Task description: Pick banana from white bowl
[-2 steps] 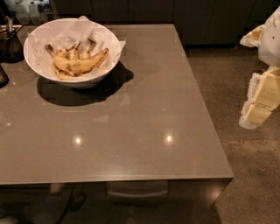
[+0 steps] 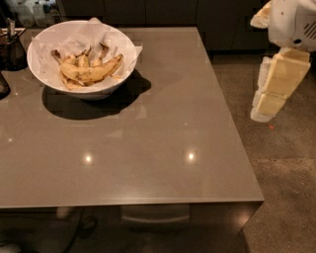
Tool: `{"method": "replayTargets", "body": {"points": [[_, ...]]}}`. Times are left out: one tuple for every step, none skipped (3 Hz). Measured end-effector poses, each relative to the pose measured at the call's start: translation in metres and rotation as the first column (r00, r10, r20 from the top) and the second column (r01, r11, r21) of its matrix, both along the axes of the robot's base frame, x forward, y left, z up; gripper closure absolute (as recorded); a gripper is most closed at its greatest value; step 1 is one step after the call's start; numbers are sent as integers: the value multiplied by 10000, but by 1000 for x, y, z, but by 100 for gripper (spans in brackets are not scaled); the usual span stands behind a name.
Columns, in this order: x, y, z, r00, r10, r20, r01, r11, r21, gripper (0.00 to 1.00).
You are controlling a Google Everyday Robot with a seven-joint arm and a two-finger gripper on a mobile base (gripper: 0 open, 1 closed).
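The white bowl [image 2: 120, 78], lined with crumpled white paper, stands at the far left of the grey table [image 2: 158, 133]. The long speckled yellow banana [image 2: 91, 73] lies across the top of the pile in it, dark stem tip to the left. Shorter brown-stemmed bananas [image 2: 83, 59] lie behind it. My gripper [image 2: 264, 111] hangs off the table's right side, over the floor, far to the right of the bowl and holding nothing that I can see.
A dark wire-mesh holder [image 2: 11, 49] stands just left of the bowl, with a dark object [image 2: 2, 86] at the left edge. Bottles [image 2: 29, 12] and dark cabinets [image 2: 148, 10] are behind the table. Speckled floor [image 2: 286, 188] lies to the right.
My gripper has moved a little up and left, closer to the table's right edge. The bowl and bananas have not moved.
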State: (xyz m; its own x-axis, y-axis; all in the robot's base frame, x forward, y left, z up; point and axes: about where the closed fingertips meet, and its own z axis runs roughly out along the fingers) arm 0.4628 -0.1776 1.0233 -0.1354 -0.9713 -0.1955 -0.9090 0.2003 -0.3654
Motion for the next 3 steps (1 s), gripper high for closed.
{"method": "replayTargets", "body": {"points": [[20, 26, 12, 9969, 775, 135, -767, 9958, -509, 0], [35, 51, 24, 9843, 1715, 426, -1684, 9833, -687, 0], [36, 51, 24, 9842, 1716, 430, -1684, 9833, -682, 0]]}}
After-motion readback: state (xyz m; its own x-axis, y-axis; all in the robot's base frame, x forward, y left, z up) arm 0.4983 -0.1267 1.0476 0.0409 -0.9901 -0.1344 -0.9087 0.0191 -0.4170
